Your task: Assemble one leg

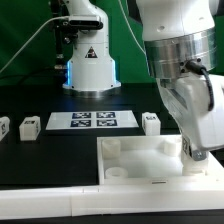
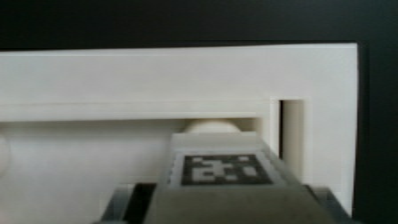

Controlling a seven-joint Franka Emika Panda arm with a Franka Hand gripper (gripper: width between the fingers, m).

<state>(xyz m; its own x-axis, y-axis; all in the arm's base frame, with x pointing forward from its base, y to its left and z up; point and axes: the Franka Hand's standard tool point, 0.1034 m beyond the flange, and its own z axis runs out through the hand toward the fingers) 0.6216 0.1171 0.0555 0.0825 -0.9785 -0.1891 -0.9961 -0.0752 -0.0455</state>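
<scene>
In the wrist view my gripper (image 2: 228,206) is shut on a leg (image 2: 226,172), a small white block with a black-and-white tag facing the camera. Dark fingers (image 2: 135,203) flank it on both sides. A rounded white post is at the inner wall of the large white tray (image 2: 125,90), near its corner slot. In the exterior view the gripper (image 1: 192,150) is low over the tray (image 1: 135,160) at the exterior view's right, and the held leg is visible below the hand. Three more legs (image 1: 151,122), (image 1: 29,126), (image 1: 3,128) stand on the black table.
The marker board (image 1: 92,121) lies flat between the loose legs. A second robot base (image 1: 88,60) stands behind it against the green backdrop. A white ledge (image 1: 60,200) runs along the near edge.
</scene>
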